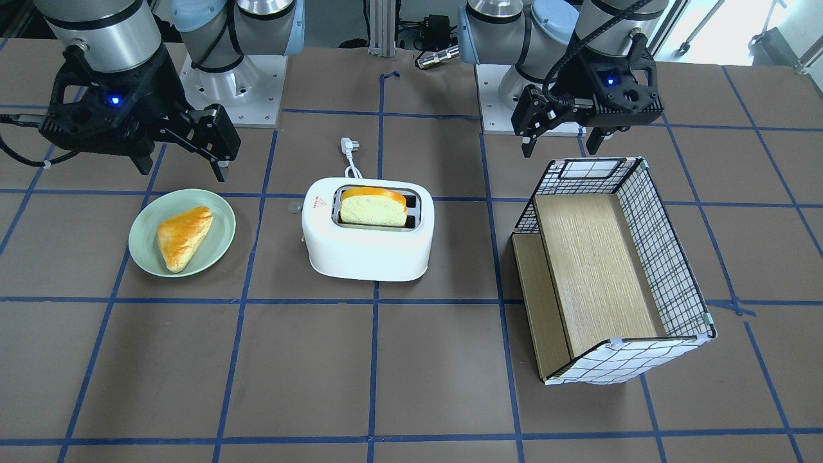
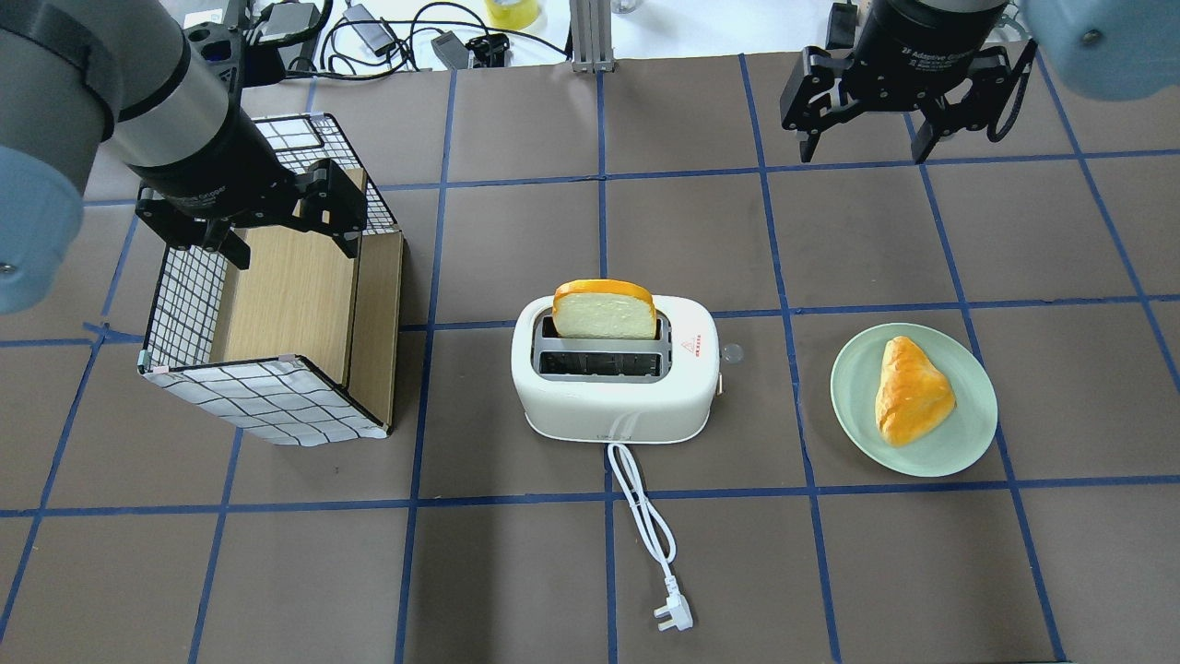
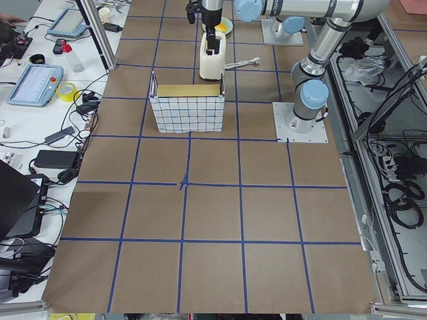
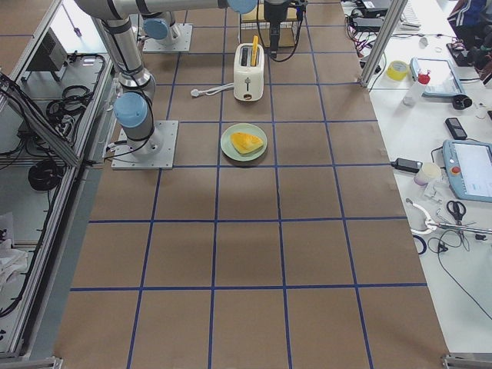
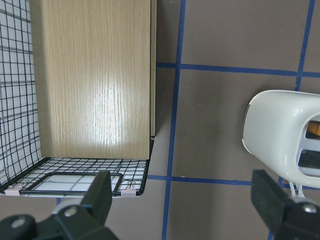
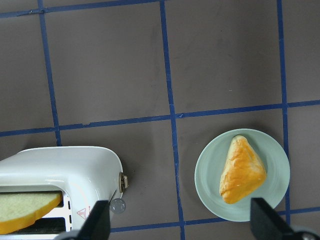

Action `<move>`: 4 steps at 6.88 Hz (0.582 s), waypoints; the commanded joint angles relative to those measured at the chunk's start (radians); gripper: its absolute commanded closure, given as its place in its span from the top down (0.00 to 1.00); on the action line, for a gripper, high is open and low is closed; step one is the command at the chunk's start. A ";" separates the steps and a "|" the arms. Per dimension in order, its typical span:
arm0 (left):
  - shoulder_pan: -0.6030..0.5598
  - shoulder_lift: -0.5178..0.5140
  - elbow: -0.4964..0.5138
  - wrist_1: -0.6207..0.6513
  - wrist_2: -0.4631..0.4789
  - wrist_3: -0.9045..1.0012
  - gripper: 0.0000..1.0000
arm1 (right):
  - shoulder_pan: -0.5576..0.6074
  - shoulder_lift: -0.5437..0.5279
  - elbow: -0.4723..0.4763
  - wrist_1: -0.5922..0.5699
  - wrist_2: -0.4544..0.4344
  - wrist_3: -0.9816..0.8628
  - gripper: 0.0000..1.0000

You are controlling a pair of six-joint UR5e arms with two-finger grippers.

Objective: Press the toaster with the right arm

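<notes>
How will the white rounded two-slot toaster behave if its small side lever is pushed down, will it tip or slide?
Probably stays upright: the toaster sits low on a broad base. It may rock or slide slightly, since the lever is out at one end and nothing braces the body. The orange-crusted bread slice standing in one slot should sink.

White two-slot toaster (image 2: 613, 397) is stood upright at the centre of the table (image 2: 922, 572); right arm (image 1: 103, 32) is held well apart, jaws spread.
</notes>
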 commanded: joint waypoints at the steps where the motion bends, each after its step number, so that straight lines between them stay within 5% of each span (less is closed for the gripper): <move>1: 0.000 0.000 0.000 0.000 0.001 0.000 1.00 | -0.003 -0.002 -0.009 0.045 0.065 0.000 0.00; 4: 0.000 0.000 0.000 0.000 0.001 0.000 1.00 | -0.021 0.004 0.066 0.061 0.212 -0.009 0.00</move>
